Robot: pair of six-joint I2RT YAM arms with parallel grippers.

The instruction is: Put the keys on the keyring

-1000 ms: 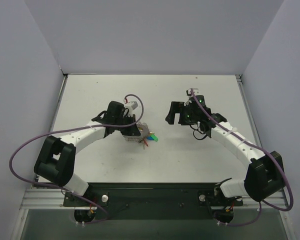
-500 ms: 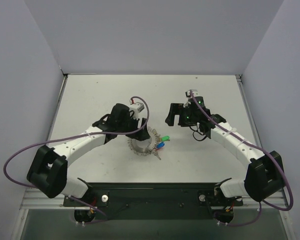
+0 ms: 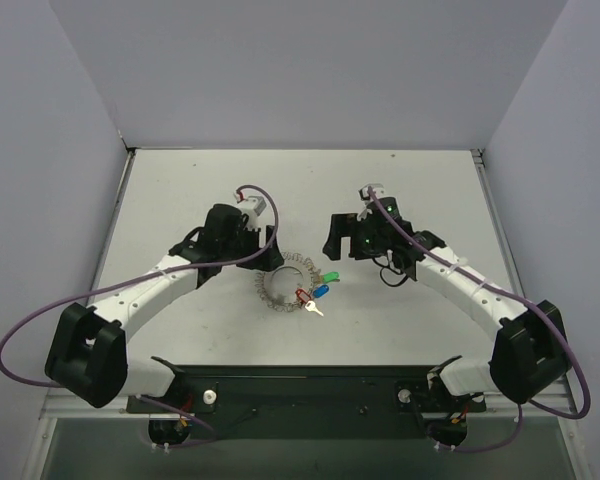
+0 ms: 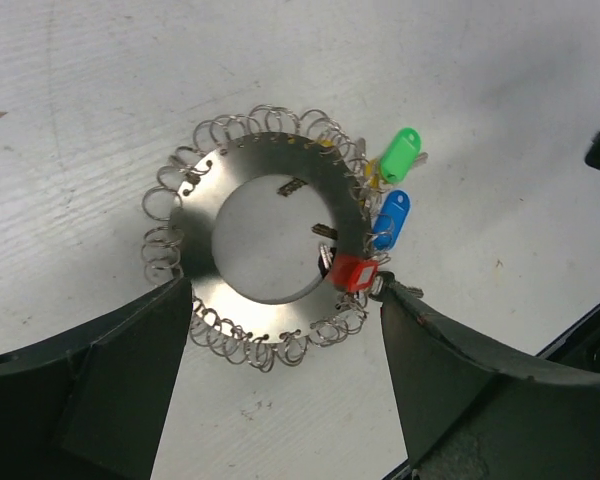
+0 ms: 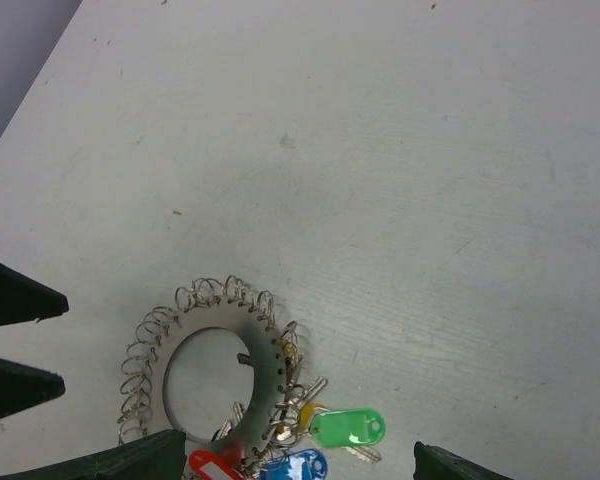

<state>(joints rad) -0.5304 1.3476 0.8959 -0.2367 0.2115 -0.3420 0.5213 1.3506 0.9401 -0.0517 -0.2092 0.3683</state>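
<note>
The keyring [image 3: 280, 268], a flat silvery disc with a round hole and wire loops all round its rim, lies flat on the white table between the arms. The keys [image 3: 321, 289], with green, blue and red plastic heads, cluster at its right rim among the loops. From the left wrist, the keyring [image 4: 195, 240] and keys [image 4: 390, 215] lie just beyond my open left gripper [image 4: 283, 300], whose fingers touch nothing. My right gripper [image 3: 342, 238] hangs open behind and to the right of the ring. Its wrist view shows the keyring [image 5: 265, 372] and keys [image 5: 348, 428] below the open right gripper [image 5: 290, 470].
Grey walls close in the table [image 3: 430, 180] at the back and both sides. A black rail [image 3: 300, 385] runs along the near edge. Purple cables loop off both arms. The left gripper's fingers [image 5: 15, 300] show at the left edge of the right wrist view.
My left gripper was shut on the keyring one second ago. It has opened, the ring with its keys now lies flat on the table, and the left arm has risen a little.
</note>
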